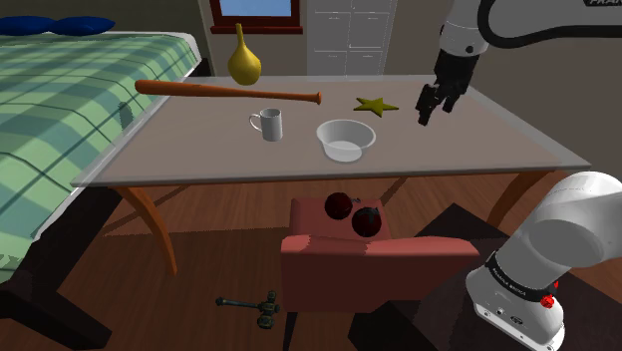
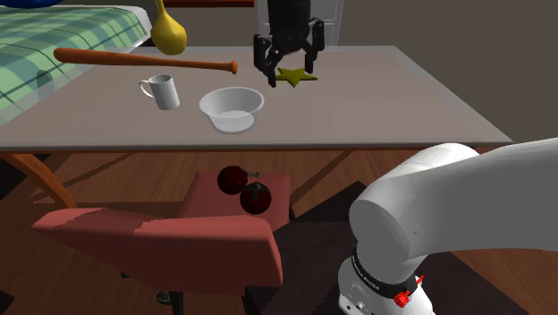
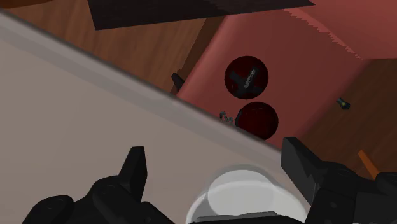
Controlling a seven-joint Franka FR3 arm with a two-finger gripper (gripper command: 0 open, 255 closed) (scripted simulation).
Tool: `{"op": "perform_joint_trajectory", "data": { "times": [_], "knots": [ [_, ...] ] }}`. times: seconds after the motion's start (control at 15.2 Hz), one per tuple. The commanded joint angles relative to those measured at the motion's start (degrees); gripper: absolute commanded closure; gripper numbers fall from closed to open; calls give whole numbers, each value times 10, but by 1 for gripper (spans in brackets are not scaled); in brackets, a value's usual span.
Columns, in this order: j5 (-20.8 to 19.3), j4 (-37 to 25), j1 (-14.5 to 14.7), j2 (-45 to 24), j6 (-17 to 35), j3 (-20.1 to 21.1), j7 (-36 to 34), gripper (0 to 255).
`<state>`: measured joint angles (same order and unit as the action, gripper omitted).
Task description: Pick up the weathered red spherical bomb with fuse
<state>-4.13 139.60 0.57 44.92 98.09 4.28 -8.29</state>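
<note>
Your gripper (image 1: 431, 106) hangs wide open and empty above the worktop (image 1: 179, 150).
The dark red bomb (image 1: 370, 221) sits on the red chair (image 1: 329, 261) below the worktop edge, just beside a second dark ball (image 1: 340, 205), well apart from the gripper.

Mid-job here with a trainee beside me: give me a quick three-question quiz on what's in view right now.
1. True or false: the gripper is shut on one of the dark red bombs.
2. Multiple choice: the dark red bombs rest on A) the bed, B) the red armchair, C) the floor.
3. Count: how many dark red bombs are in view?

Key:
1. False. The fingers stand apart, and the gripper hangs above the table.
2. B. They lie on its seat, below the table's edge.
3. Two, side by side.
</note>
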Motion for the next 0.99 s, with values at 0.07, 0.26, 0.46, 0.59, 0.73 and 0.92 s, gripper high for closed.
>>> {"op": "perform_joint_trajectory", "data": {
  "times": [0.07, 0.26, 0.46, 0.59, 0.73, 0.92],
  "knots": [
    [4, 17, 0, -1, 18, 2, -8, 0],
    [18, 66, 1, -11, 74, 7, -31, 0],
    [33, 110, 2, -30, 134, 14, -53, 0],
    [43, 135, 3, -48, 176, 19, -68, 0],
    [53, 158, 5, -71, 221, 25, -82, 0],
    [68, 185, 8, -114, 292, 34, -103, 0]
  ]
}}
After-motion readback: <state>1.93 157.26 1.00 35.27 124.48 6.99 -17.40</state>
